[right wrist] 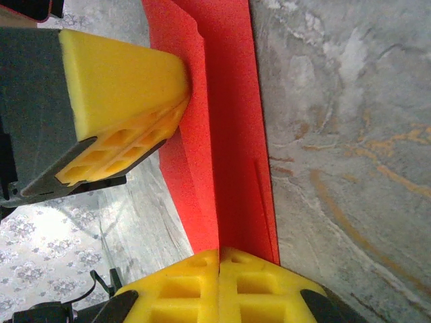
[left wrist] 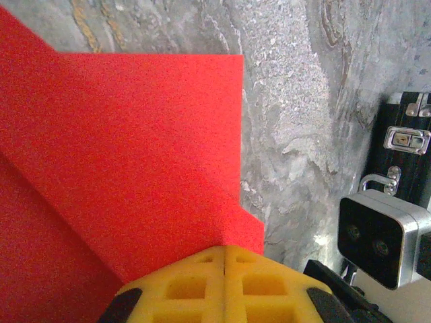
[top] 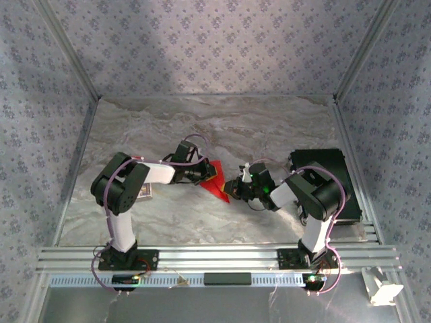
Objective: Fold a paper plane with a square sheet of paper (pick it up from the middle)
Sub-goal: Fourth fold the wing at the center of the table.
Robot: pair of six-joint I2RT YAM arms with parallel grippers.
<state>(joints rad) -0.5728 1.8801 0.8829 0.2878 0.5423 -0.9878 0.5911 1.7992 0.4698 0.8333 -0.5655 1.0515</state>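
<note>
The square sheet of paper (top: 217, 182) is bright red and folded into layers, held on the marble table (top: 202, 128) between both arms as a pointed triangle. I cannot make out a paper plane shape. In the left wrist view the paper (left wrist: 128, 155) shows overlapping flaps and runs into my left gripper (left wrist: 225, 247), whose yellow jaws are shut on its edge. My right gripper (right wrist: 219, 252) is shut on the paper (right wrist: 232, 134) along a lengthwise crease. The left gripper's fingers (right wrist: 121, 81) meet the paper from the side. From above, the left gripper (top: 204, 173) and the right gripper (top: 234, 188) face each other.
A black case (top: 324, 180) lies at the right, and its latches (left wrist: 406, 138) show in the left wrist view. A small card (top: 146, 193) lies by the left arm. Aluminium rails (top: 215, 256) and patterned walls close in the table.
</note>
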